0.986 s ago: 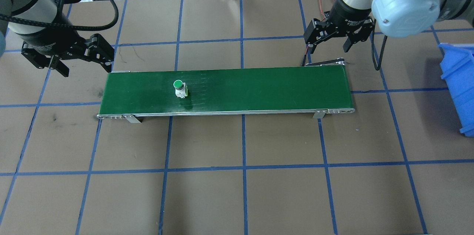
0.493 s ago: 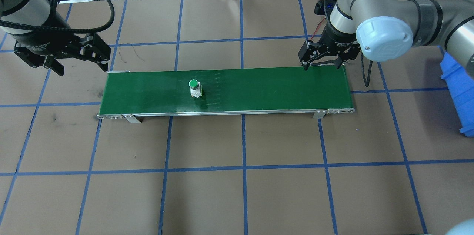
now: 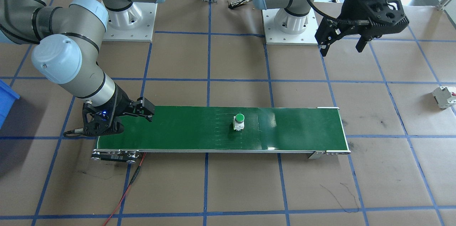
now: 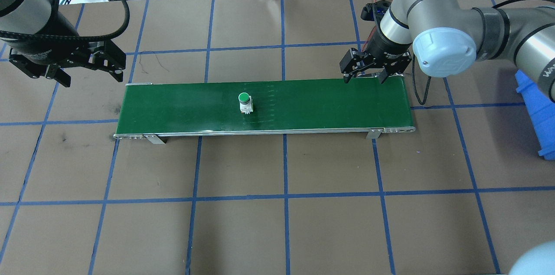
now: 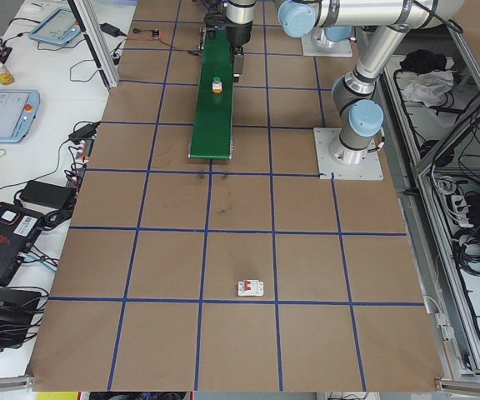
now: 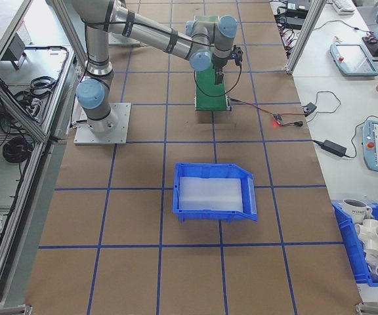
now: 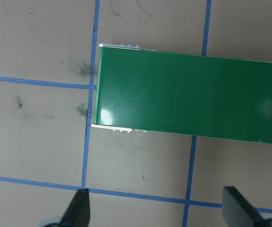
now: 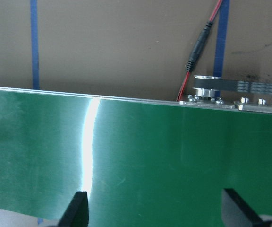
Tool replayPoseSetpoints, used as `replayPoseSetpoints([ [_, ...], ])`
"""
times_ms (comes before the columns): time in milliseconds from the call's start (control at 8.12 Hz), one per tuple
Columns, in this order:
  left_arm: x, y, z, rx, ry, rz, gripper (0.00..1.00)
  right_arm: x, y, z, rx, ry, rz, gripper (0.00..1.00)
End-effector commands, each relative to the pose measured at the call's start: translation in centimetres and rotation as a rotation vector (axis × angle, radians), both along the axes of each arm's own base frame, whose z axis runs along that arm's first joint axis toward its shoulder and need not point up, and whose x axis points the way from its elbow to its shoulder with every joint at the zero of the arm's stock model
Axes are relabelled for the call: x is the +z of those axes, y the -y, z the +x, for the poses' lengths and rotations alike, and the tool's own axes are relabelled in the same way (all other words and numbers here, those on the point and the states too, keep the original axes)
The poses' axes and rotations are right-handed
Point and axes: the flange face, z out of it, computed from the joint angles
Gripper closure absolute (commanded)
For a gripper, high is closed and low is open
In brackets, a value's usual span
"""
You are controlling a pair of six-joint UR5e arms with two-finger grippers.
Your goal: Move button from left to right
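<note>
Your tabletop (image 4: 277, 231) and what sits on it

You're looking at a brown tabletop marked into squares by blue tape lines. A long green conveyor belt (image 4: 321, 103) lies on it, with a red cable (image 3: 124, 194) trailing from one end across the surface. On the exterior right view you can see 1 blue bin (image 6: 214, 191) resting on the tabletop, well apart from the conveyor. At the opposite end, also well apart from it, a white breaker with a red mark (image 3: 443, 96) lies on the brown surface. The 2 arm bases (image 3: 290, 28) are bolted to the tabletop.

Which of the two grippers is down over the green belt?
The right gripper, over the conveyor belt's right end; the left gripper is off its left end.
</note>
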Motion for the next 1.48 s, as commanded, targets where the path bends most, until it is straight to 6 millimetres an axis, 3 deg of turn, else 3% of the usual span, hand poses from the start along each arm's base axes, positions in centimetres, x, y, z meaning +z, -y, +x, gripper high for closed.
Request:
replayPoseSetpoints([
  [0,-0.5,0.4,0.3,0.003,0.003,0.01,0.0,-0.5,0.3,-1.2,0.025,0.067,-0.022,0.01],
  [123,-0.8,0.7,0.4,0.007,-0.002,0.014,0.0,-1.1,0.2,-2.7,-0.015,0.137,-0.016,0.01],
  [862,-1.1,1.6,0.7,0.001,0.005,-0.009,0.0,-1.7,0.1,-3.0,-0.091,0.097,0.014,0.0],
  [1355,-1.3,0.1,0.5,0.001,0.009,-0.002,0.0,-0.9,-0.1,-3.2,-0.078,0.069,0.004,0.0],
])
